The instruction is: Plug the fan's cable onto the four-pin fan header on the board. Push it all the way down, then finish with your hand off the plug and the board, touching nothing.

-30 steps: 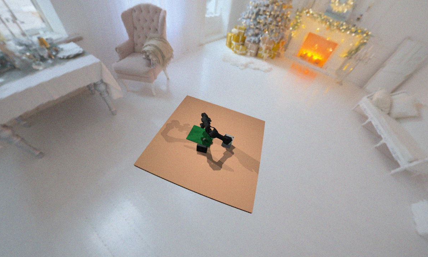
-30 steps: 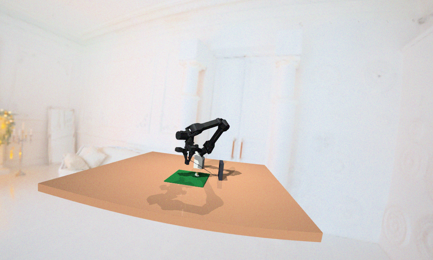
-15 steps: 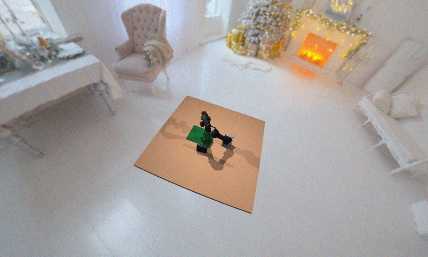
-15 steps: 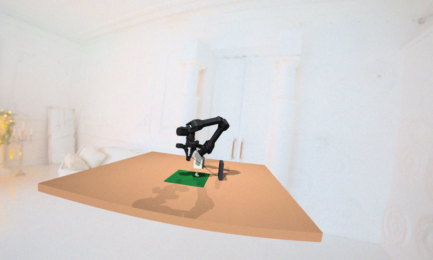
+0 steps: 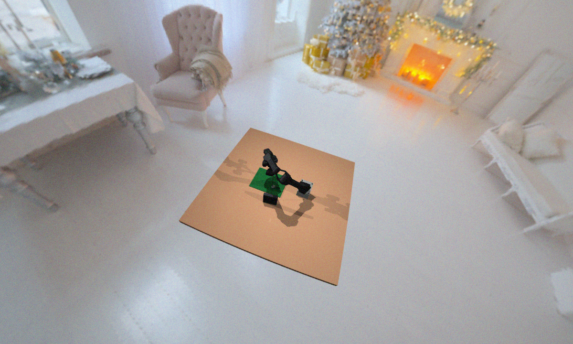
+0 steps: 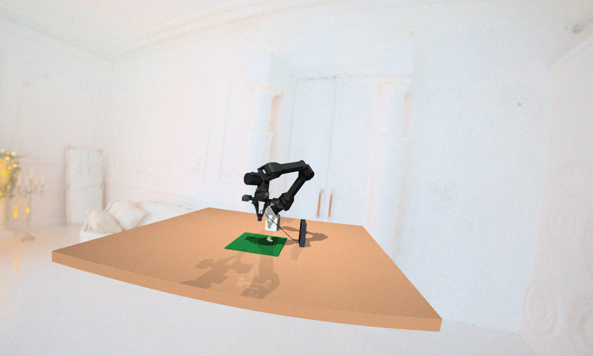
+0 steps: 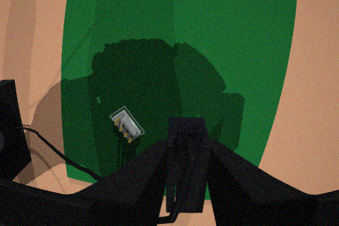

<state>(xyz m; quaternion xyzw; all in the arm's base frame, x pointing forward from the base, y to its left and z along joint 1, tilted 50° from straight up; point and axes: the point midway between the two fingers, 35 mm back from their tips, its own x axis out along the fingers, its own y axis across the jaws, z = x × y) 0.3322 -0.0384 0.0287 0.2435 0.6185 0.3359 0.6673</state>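
Note:
A green board (image 5: 258,177) (image 6: 241,245) (image 7: 236,0) lies flat on the tan table. The white four-pin fan header (image 7: 126,123) (image 6: 270,240) stands on it with its gold pins bare. My gripper (image 7: 187,149) (image 6: 259,216) is shut on the dark plug (image 7: 188,132) and holds it in the air above the board, off to the right of the header in the wrist view. The thin black cable (image 7: 52,148) (image 6: 285,232) runs from the plug to the black fan (image 5: 270,198) (image 6: 302,233) (image 7: 10,132), which stands on edge beside the board.
The tan table (image 5: 258,239) (image 6: 334,274) (image 7: 316,70) carries only the board, the fan and the arm's grey base (image 5: 305,188). My arm's shadow falls over the board around the header. Room furniture stands far off.

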